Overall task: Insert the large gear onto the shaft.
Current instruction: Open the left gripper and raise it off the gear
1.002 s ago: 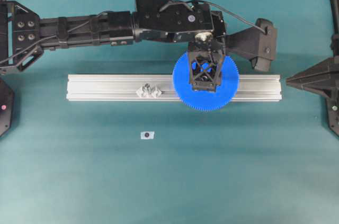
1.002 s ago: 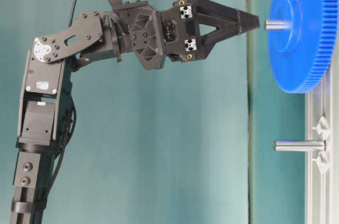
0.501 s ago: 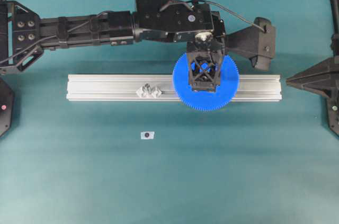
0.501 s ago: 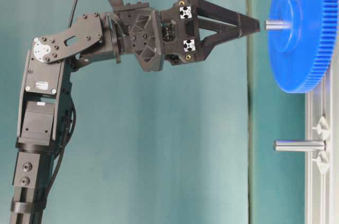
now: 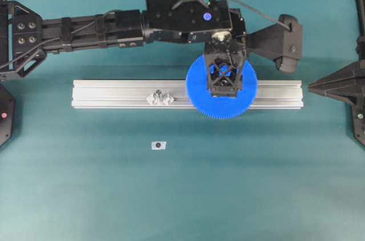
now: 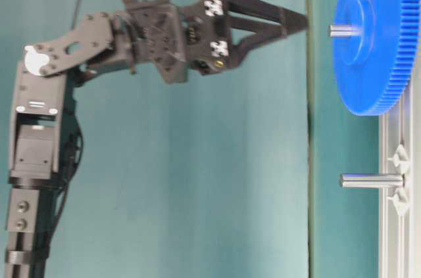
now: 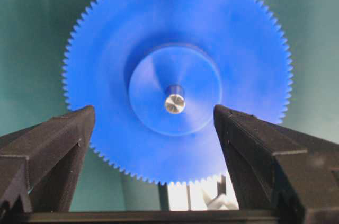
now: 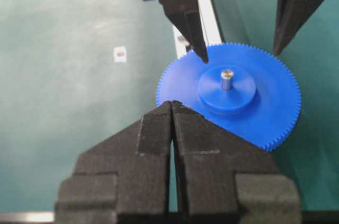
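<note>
Large gear point(image 7: 175, 75) seated on shaft point(image 7: 174, 100).
Left gripper point(image 7: 153, 121) fingers stood released, clear above the gear; right gripper point(image 8: 172, 108) fingers clenched, empty.

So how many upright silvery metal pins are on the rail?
2: one silvery pin pokes through the big blue plastic gear; a bare pin stands further along the aluminium rail.

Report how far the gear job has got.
Looks done: the large gear sits on the shaft, whose silvery tip pokes through the hub. In hand: nothing; the left gripper hangs above the gear with jaws wide apart, touching nothing, and the right gripper is shut and empty. Left: only clearing the left arm away, as far as I can see.
</note>
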Robot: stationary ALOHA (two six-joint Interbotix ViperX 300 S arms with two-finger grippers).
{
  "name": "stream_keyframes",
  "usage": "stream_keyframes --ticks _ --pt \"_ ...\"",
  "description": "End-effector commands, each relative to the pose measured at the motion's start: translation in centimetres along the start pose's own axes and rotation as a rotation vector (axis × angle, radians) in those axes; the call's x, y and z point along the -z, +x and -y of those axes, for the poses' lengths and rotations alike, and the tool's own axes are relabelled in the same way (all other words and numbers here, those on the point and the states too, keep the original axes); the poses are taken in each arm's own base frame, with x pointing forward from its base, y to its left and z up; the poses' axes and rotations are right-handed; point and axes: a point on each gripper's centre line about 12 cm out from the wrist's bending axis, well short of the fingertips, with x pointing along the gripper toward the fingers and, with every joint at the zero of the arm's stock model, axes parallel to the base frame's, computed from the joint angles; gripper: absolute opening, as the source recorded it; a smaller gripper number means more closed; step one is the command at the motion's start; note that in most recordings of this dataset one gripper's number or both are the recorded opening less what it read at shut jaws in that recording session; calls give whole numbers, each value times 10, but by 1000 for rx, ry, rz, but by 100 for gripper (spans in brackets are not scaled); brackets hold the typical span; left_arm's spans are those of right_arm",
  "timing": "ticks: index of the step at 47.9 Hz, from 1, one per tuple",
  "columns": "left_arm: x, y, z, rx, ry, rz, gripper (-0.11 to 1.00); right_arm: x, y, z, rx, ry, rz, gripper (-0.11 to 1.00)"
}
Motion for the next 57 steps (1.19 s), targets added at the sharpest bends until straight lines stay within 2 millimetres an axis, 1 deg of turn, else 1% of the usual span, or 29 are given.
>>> stream_keyframes --ticks 1,17,28,38,57 --pt "-9 -43 0 -20 3 84 88 -3 1 0 1 10 6 2" --pt "-11 -48 0 -20 -7 87 88 -3 1 0 1 10 6 2" --pt "-11 -48 0 -19 -16 89 88 -4 1 0 1 11 8 2" --pt "-12 -51 4 -18 -11 92 88 -3 1 0 1 10 6 2" --pt "-11 -51 12 -9 -1 71 88 -3 1 0 1 10 5 2"
